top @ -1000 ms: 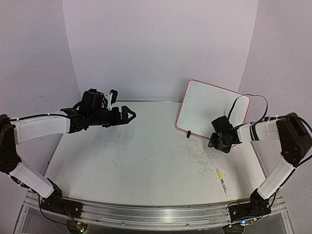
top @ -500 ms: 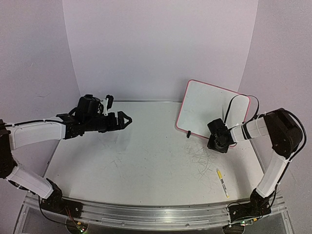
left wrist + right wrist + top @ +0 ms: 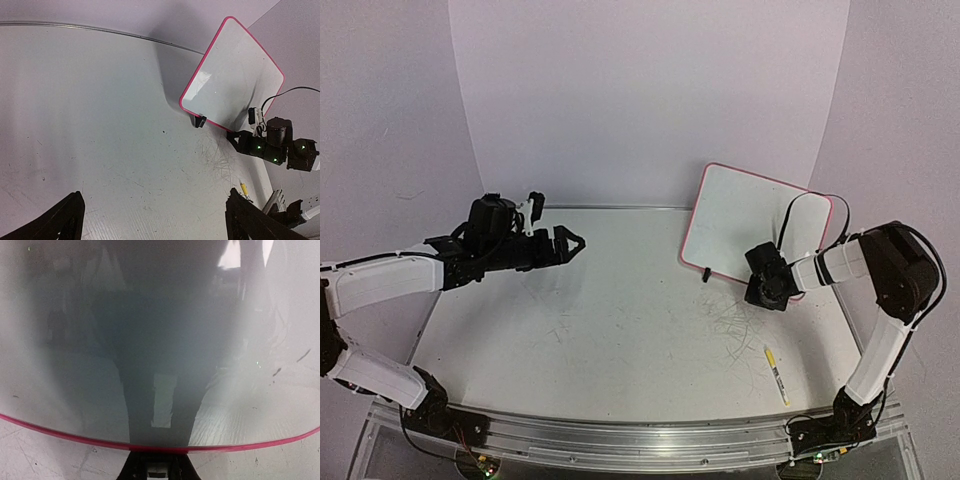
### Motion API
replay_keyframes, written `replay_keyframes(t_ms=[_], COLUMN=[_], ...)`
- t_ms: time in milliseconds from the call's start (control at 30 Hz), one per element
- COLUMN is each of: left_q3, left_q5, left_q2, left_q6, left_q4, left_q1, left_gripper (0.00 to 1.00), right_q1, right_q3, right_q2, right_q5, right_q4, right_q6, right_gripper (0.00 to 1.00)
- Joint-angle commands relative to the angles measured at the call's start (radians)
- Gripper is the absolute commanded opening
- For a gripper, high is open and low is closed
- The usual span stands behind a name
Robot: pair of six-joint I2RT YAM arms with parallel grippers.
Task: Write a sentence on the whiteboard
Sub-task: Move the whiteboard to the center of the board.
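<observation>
**Overhead view.** The whiteboard (image 3: pixel 745 220) is standing at the back right of the table (image 3: pixel 620 340). It is leaning rearward toward the backdrop, with its pink-red frame turned toward the arms. One black clip foot (image 3: pixel 706 274) is showing under its lower left corner. The right gripper (image 3: pixel 760 285) is reaching in from the right and is sitting against the board's lower edge, right of that foot. A black cable (image 3: pixel 790 215) from the right arm is looping across the board's right part. The left gripper (image 3: pixel 560 220) is hanging above the table's left half, well apart from the board, with its jaws spread wide and nothing between them. A yellow-and-white marker (image 3: pixel 776 372) is lying on the table near the right arm, apart from both grippers. Thin scribble marks (image 3: pixel 730 322) are showing on the tabletop between the marker and the board.

**Left wrist view.** The two black fingers (image 3: pixel 62 225) are sitting at opposite lower corners of the view. The board is appearing far off at upper right.

**Right wrist view.** The board's glossy face is filling the view and is reflecting the arm as a dark shape. The fingers are drawn together at bottom centre, their tips meeting the pink frame. Whether they are pinching anything cannot be told.
</observation>
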Motion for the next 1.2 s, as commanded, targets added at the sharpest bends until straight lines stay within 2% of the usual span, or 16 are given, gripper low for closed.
replay_keyframes(t_ms=[0,67,333,600,767,1000,1167], left_q3=[0.039,0.048,0.079,0.081,0.046,-0.029,-0.039], left_q5=[-0.012,-0.013,0.003,-0.032,-0.123,-0.265,-0.309], left_q2=[0.001,0.012,0.061,0.072,0.004,-0.122,-0.156], left_q6=[0.013,0.020,0.025,0.019,0.003,-0.014,-0.021], left_q4=[0.037,0.037,0.036,0.076,0.093,0.111,0.110], left_q1=[-0.002,-0.002,-0.002,-0.002,-0.002,-0.002,-0.002], left_gripper=[1.00,0.99,0.99,1.00,0.99,1.00,0.99], right_q1=[0.008,0.013,0.111,0.194,0.213,0.296,0.327], right_q3=[-0.016,-0.022,-0.040,-0.119,-0.141,-0.116,-0.098], right_q2=[-0.030,-0.038,-0.051,-0.129,-0.153,-0.110,-0.079], right_q5=[-0.036,-0.048,-0.123,-0.334,-0.483,-0.448,-0.369], right_q4=[0.113,0.117,0.162,0.258,0.295,0.298,0.303], right_q6=[-0.083,-0.105,-0.238,-0.422,-0.508,-0.542,-0.460], right_gripper=[0.04,0.00,0.00,0.00,0.00,0.00,0.00])
